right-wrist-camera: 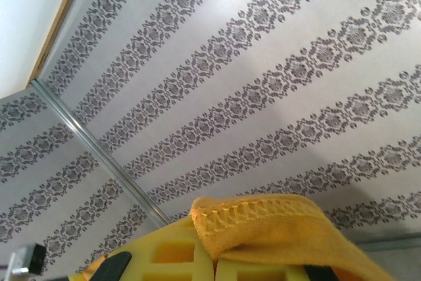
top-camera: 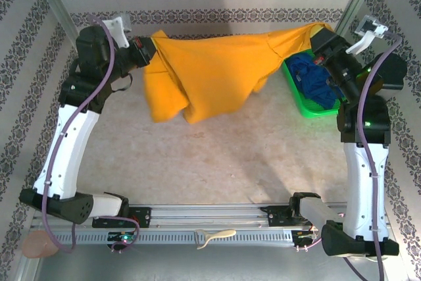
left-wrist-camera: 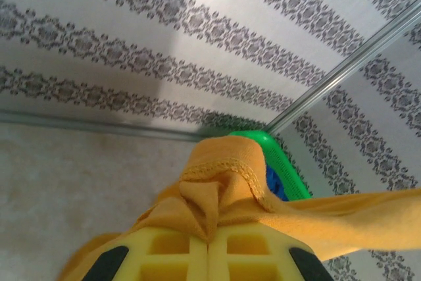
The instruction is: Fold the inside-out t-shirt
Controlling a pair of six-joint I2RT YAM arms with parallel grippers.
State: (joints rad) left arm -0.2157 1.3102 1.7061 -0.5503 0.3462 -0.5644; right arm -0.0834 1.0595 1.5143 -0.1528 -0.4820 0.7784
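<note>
From above, the t-shirt (top-camera: 210,74) hangs stretched between my two arms, sagging over the table (top-camera: 217,156), its right end above a green bin (top-camera: 299,102) holding a blue cloth (top-camera: 314,78).

At my left wrist, my left gripper (left-wrist-camera: 208,238) is clamped tight on a bunched, stitched edge of the shirt.

At my right wrist, my right gripper (right-wrist-camera: 214,258) pinches another stitched hem, patterned wall behind.

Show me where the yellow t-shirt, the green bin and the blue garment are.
yellow t-shirt (top-camera: 210,70), top external view, middle of the hanging cloth
green bin (top-camera: 321,112), top external view, near rim
blue garment (top-camera: 312,77), top external view, bunched folds
</note>
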